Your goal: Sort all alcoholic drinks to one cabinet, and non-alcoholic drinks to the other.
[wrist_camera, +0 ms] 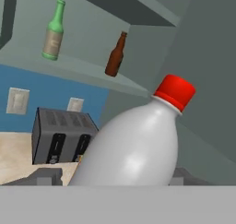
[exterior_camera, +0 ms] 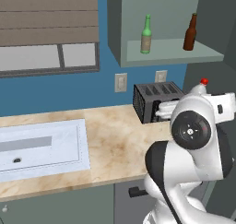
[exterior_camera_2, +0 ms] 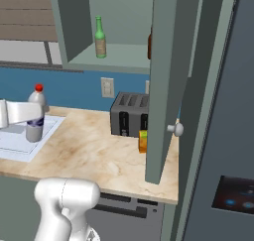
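- The arm (exterior_camera: 191,140) is folded up tight by the counter's (exterior_camera: 115,140) right end, forearm reaching level toward the toaster (exterior_camera: 154,101).
- White bottle (wrist_camera: 133,149) with the red cap sits right between the finger tips in the hand view, leaning to the right there; in the right base view it looks upright (exterior_camera_2: 35,116) against the hand.
- Claw (wrist_camera: 113,179) looks spread wide around the bottle's body, but can't tell if it's actually clamping.
- Green bottle (exterior_camera: 146,35) and brown bottle (exterior_camera: 190,32) stand apart on the open cabinet's shelf (exterior_camera: 170,52).
- Orange carton (exterior_camera_2: 143,141) is on the counter just in front of the toaster, partly behind the cabinet door (exterior_camera_2: 166,86).
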